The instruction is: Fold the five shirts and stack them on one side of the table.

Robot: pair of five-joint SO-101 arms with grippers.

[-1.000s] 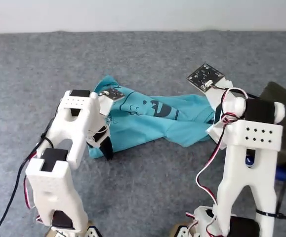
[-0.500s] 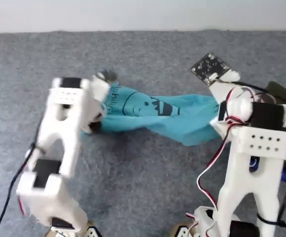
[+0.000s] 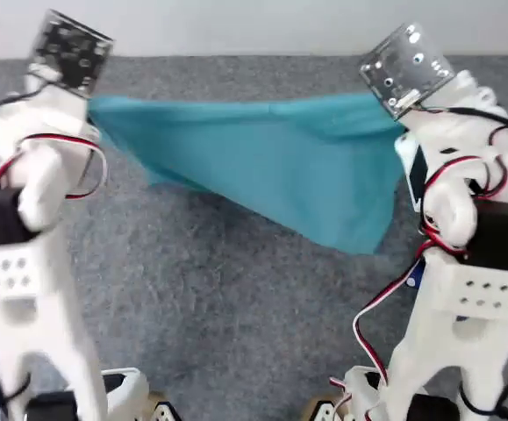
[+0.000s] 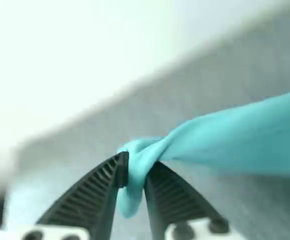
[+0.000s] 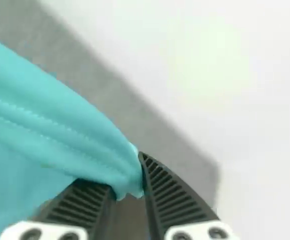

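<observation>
- the left gripper (image 4: 134, 170) is clamped on a bunched corner at the left end of the teal shirt (image 3: 271, 162).
- the right gripper (image 5: 127, 179) pinches the shirt's right edge.
- the shirt hangs stretched between them above the grey table (image 3: 236, 333), drooping lowest near the right gripper.
</observation>
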